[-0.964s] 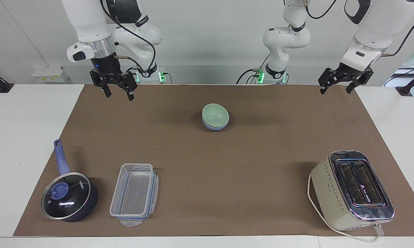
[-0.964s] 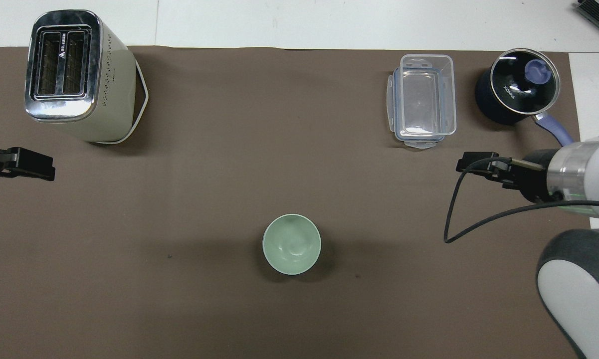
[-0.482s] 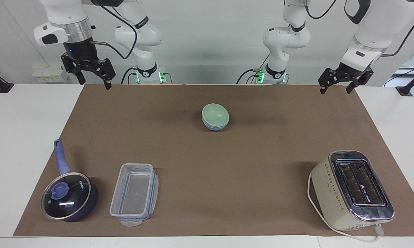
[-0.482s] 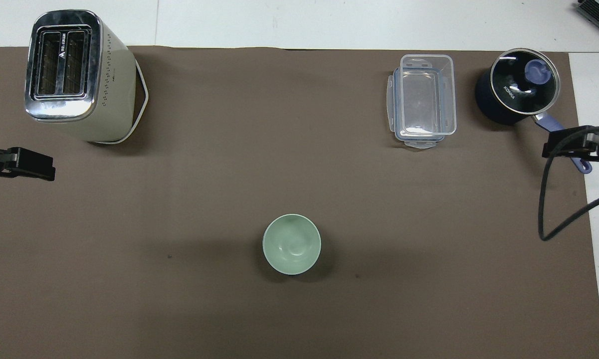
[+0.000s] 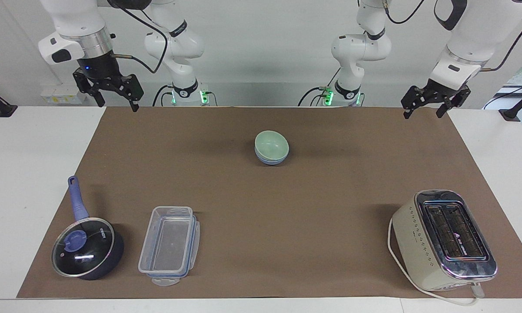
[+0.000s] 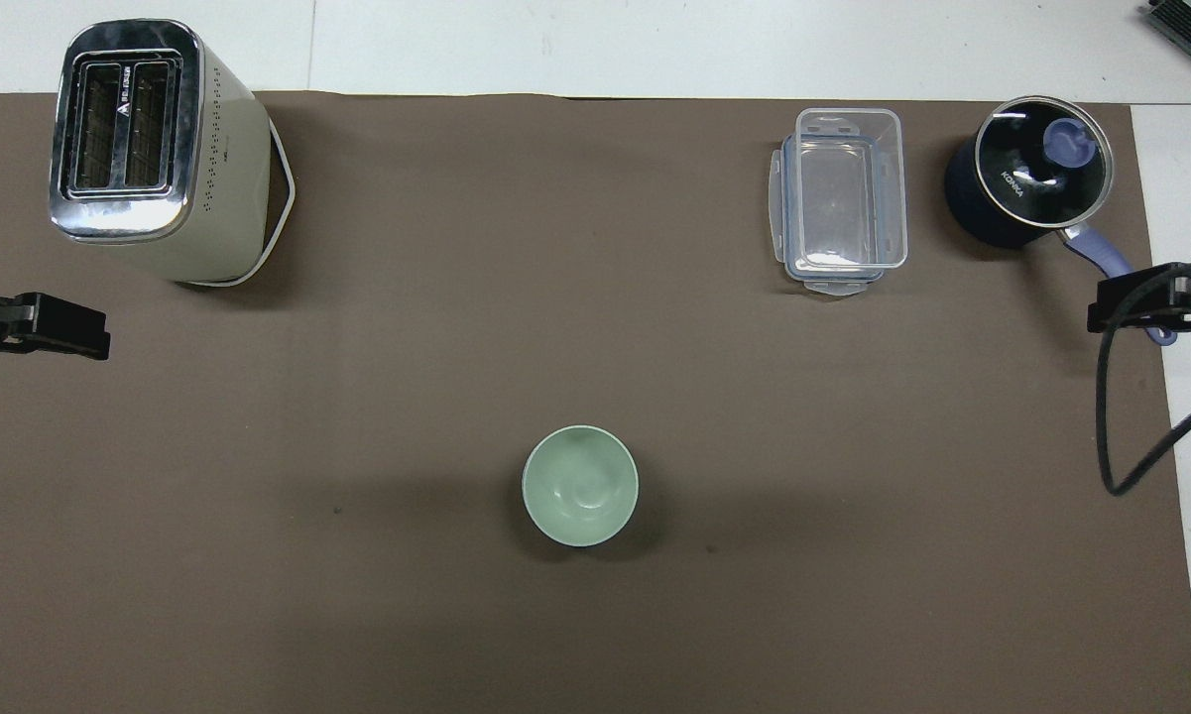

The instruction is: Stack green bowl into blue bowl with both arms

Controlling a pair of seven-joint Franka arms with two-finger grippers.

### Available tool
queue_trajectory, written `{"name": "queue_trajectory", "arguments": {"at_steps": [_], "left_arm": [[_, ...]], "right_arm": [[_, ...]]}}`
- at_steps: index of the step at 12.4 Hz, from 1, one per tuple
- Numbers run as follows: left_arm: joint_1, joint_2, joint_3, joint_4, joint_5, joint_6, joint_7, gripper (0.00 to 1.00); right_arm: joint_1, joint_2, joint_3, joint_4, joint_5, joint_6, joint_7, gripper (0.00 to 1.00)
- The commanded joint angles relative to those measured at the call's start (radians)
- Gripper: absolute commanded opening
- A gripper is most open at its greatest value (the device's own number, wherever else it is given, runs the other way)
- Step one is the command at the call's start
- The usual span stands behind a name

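Note:
The green bowl point(image 5: 271, 145) point(image 6: 580, 485) sits nested inside the blue bowl point(image 5: 267, 161) in the middle of the brown mat, on the side nearer the robots. Only the blue bowl's lower wall shows in the facing view, and from overhead the green bowl hides it. My right gripper point(image 5: 117, 105) point(image 6: 1113, 309) hangs open and empty over the mat's edge at the right arm's end. Over the mat's edge at the left arm's end, my left gripper point(image 5: 422, 115) point(image 6: 79, 332) is open and empty too. Both are well away from the bowls.
A cream toaster point(image 5: 445, 239) point(image 6: 149, 149) stands farthest from the robots at the left arm's end. A clear plastic container point(image 5: 170, 244) point(image 6: 841, 198) and a dark blue lidded saucepan point(image 5: 87, 248) point(image 6: 1029, 183) sit farthest from the robots at the right arm's end.
My right gripper has risen and swung outward from over the mat to its edge at the right arm's end. The left arm and the bowls have not moved.

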Motion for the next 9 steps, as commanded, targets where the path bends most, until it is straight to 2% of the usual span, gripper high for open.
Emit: {"name": "queue_trajectory", "arguments": {"at_steps": [1,2,9], "left_arm": [[0.012,0.006,-0.008,0.015,0.009,-0.021,0.007,1.0],[0.012,0.006,-0.008,0.015,0.009,-0.021,0.007,1.0],[0.01,0.006,-0.008,0.015,0.009,-0.021,0.007,1.0]], "right_arm": [[-0.02,0.085,0.014,0.14,0.011,-0.07,-0.029,1.0],[-0.02,0.096,0.013,0.165,0.011,-0.079,-0.029,1.0],[-0.022,0.102,0.013,0.172,0.026,-0.096,-0.026,1.0]]}}
